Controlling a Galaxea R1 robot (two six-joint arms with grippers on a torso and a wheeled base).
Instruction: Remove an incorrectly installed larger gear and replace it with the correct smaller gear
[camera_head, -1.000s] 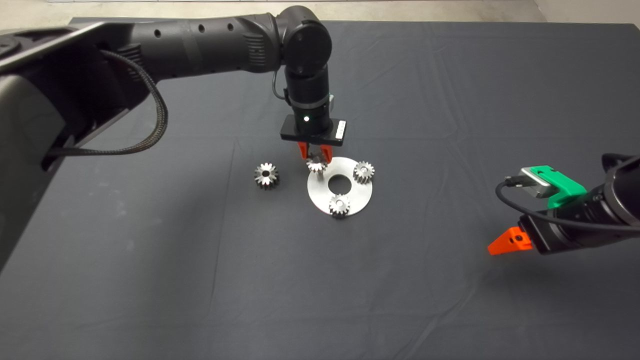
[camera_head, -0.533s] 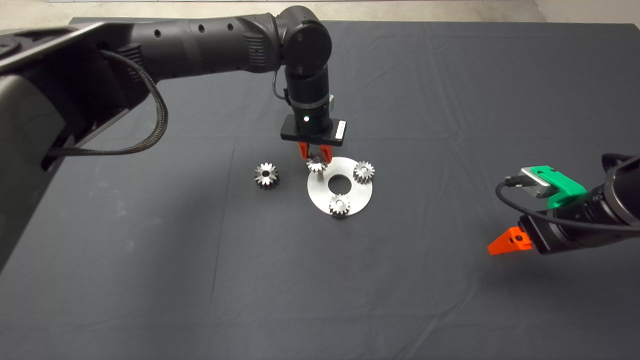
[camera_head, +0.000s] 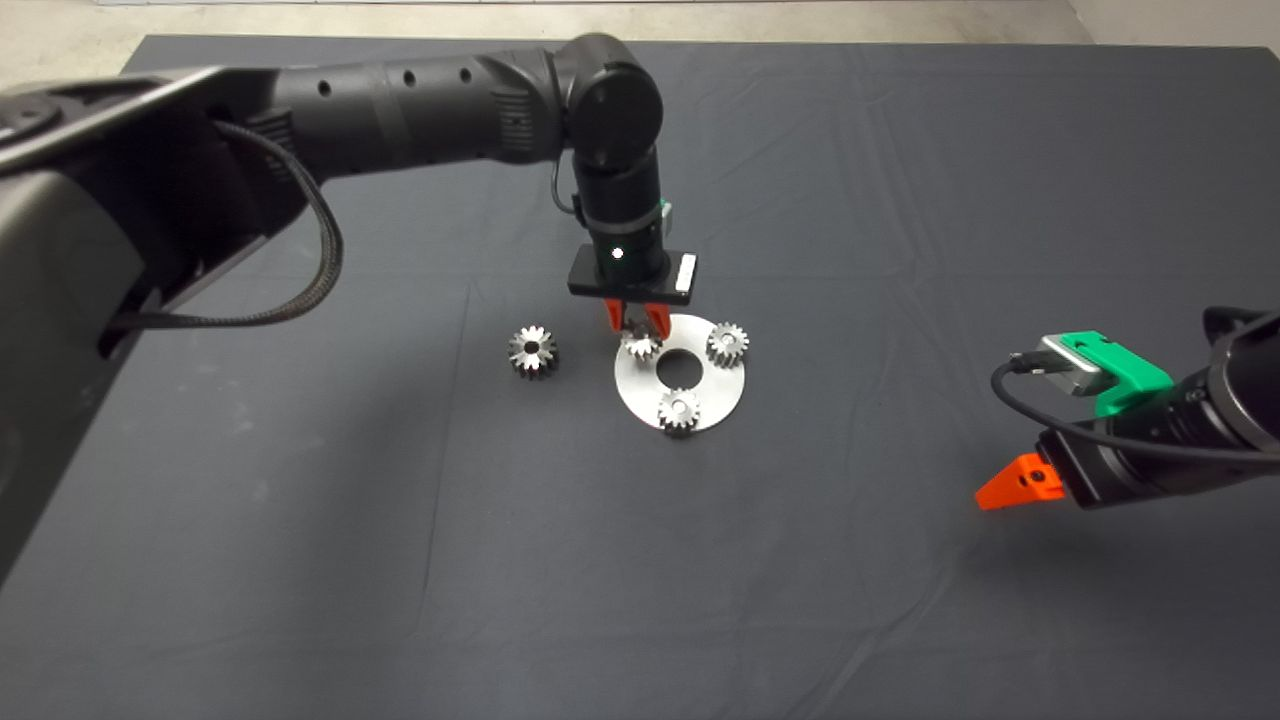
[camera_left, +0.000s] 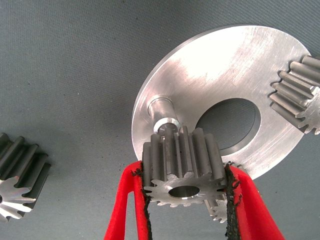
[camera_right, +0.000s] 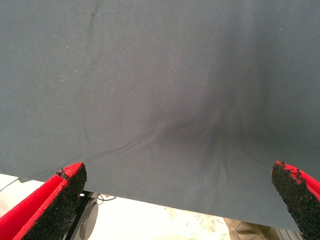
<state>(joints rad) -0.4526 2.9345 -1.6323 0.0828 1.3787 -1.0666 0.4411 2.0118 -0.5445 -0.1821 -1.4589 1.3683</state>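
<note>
Two gears (camera_head: 727, 343) (camera_head: 679, 409) sit on a disc (camera_head: 718, 392).

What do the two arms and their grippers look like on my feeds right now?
Both arms are matte black and tubular. The left arm has small round holes along it, a braided black cable looped beneath, and a white dot above the left gripper. The right gripper has red-orange fingers with rough black pads, a green mount and a black cable.

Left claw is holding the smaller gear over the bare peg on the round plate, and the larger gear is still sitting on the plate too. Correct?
Not quite. The larger gear lies on the mat, off the round plate, as the head view shows. The rest holds: the left claw grips the smaller gear near the bare peg.
</note>
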